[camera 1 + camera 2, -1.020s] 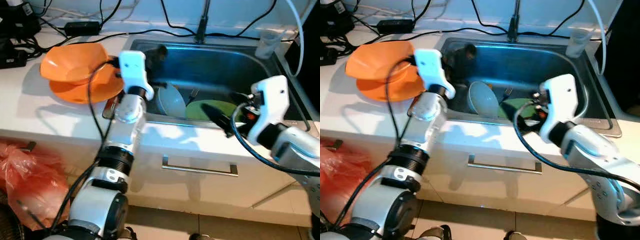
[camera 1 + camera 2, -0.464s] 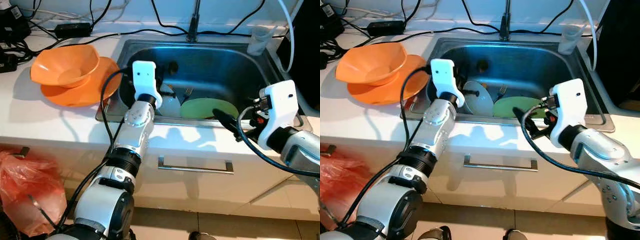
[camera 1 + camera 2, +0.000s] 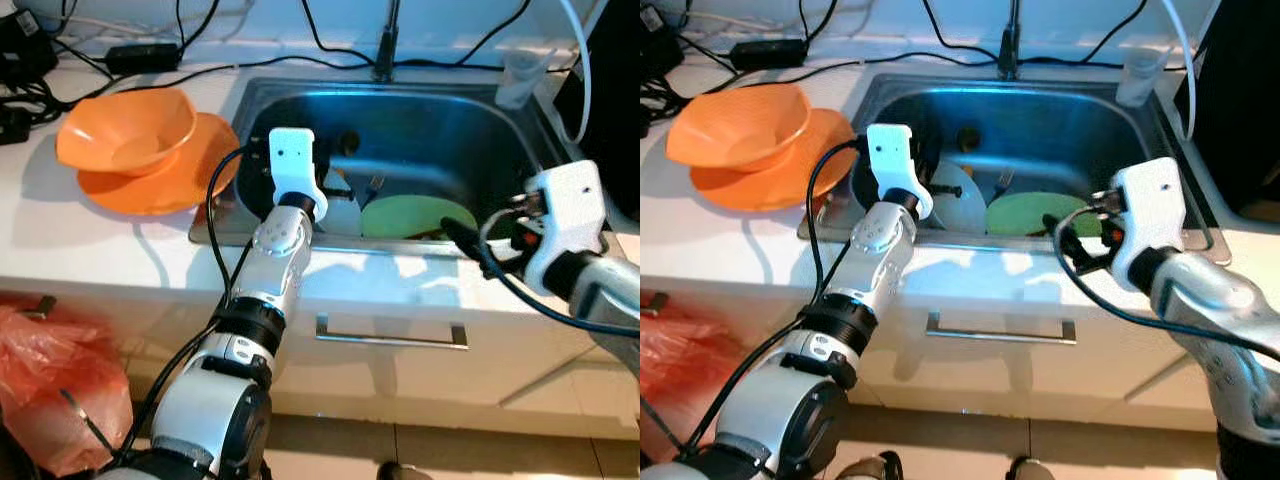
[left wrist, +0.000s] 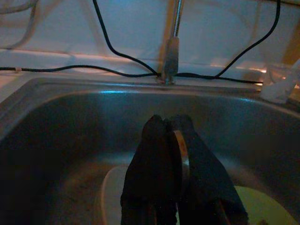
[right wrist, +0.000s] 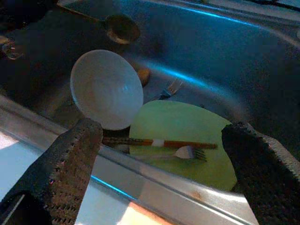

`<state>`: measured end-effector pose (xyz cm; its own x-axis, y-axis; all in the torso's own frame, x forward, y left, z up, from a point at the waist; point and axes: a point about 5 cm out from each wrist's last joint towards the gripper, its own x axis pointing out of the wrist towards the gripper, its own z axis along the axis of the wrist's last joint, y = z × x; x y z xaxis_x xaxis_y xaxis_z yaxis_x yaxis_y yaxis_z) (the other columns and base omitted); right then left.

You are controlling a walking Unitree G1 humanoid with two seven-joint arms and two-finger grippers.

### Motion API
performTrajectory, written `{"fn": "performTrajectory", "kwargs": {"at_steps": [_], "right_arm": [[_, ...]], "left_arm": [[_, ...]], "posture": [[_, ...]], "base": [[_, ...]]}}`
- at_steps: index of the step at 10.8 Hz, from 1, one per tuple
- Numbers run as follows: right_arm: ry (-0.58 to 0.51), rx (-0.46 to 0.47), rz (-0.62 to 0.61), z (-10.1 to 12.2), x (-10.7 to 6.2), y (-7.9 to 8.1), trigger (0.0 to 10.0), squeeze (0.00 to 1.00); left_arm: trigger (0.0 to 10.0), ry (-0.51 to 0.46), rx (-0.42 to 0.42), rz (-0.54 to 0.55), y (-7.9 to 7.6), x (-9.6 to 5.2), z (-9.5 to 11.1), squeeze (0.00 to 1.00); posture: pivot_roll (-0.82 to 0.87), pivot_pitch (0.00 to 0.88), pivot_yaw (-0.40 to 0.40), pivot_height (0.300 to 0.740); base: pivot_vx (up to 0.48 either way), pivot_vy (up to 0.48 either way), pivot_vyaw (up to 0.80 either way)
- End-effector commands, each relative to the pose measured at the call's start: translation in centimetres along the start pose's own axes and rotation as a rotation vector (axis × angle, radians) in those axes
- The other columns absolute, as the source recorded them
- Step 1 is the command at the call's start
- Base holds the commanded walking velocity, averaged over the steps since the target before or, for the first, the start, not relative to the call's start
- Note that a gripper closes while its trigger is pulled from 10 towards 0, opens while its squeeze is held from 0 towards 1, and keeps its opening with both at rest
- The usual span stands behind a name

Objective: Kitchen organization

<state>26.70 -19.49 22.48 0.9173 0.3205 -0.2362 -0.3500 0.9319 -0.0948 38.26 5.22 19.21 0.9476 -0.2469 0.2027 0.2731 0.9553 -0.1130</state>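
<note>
1. The left gripper [image 4: 176, 187] is inside the sink [image 3: 450, 120], above the white bowl [image 5: 107, 89]. Its fingers are pressed together, perhaps on a thin metal object; the dim view leaves this unsure.
2. The right gripper [image 5: 159, 164] has fingers spread wide over the sink's front edge.
3. The green plate [image 5: 187, 126], carrying chopsticks [image 5: 159, 142] and a fork [image 5: 187, 152], lies between those fingers, lower down.
4. Orange dishes [image 3: 140, 145] stand on the table left of the sink.

R gripper [image 5: 159, 173] is hovering over sink [image 5: 262, 70] front rim w/ fingers [image 5: 65, 164] spread wide. Pale bowl [image 5: 107, 89] is lying tilted inside, touching green plate [image 5: 187, 136]. Chopsticks [image 5: 159, 142] & a fork [image 5: 185, 152] are resting across the plate; 2nd fork [image 5: 171, 87] is lying behind it. Ladle [image 5: 122, 27] is showing farther back.
</note>
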Motion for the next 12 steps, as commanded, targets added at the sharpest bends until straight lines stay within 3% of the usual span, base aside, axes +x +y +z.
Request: {"fn": "performTrajectory", "kwargs": {"at_steps": [1, 4, 10, 11, 12], "right_arm": [[-0.017, -0.030, 0.015, 0.6, 0.5, 0.0, 10.0, 0.00], [-0.060, -0.060, 0.077, 2.2, 2.5, 0.7, 10.0, 0.00], [-0.102, -0.066, 0.151, 3.5, 3.2, 2.5, 10.0, 0.00], [-0.099, -0.063, 0.153, 3.4, 3.1, 2.6, 10.0, 0.00], [-0.096, -0.061, 0.154, 3.3, 3.1, 2.7, 10.0, 0.00]], "left_arm": [[0.0, 0.016, -0.011, -0.007, -0.2, -0.1, -0.4, 0.00], [0.0, 0.052, -0.007, -0.014, -0.3, -0.2, -1.2, 0.00], [0.0, 0.178, -0.003, -0.035, -1.2, -0.2, -3.3, 0.00], [0.0, 0.196, -0.020, -0.034, -1.2, -0.2, -3.6, 0.12], [4.1, 0.201, -0.027, -0.036, -1.2, -0.1, -3.6, 1.00]], "posture": [[-0.23, 0.142, 0.038, 0.740], [-0.23, 0.157, 0.037, 0.740], [-0.26, 0.177, 0.041, 0.740], [-0.26, 0.179, 0.042, 0.740], [-0.26, 0.180, 0.044, 0.740]], "base": [[0.000, 0.000, 0.00], [0.000, 0.000, 0.00], [0.000, 0.000, 0.00], [0.000, 0.000, 0.00], [0.000, 0.000, 0.00]]}}
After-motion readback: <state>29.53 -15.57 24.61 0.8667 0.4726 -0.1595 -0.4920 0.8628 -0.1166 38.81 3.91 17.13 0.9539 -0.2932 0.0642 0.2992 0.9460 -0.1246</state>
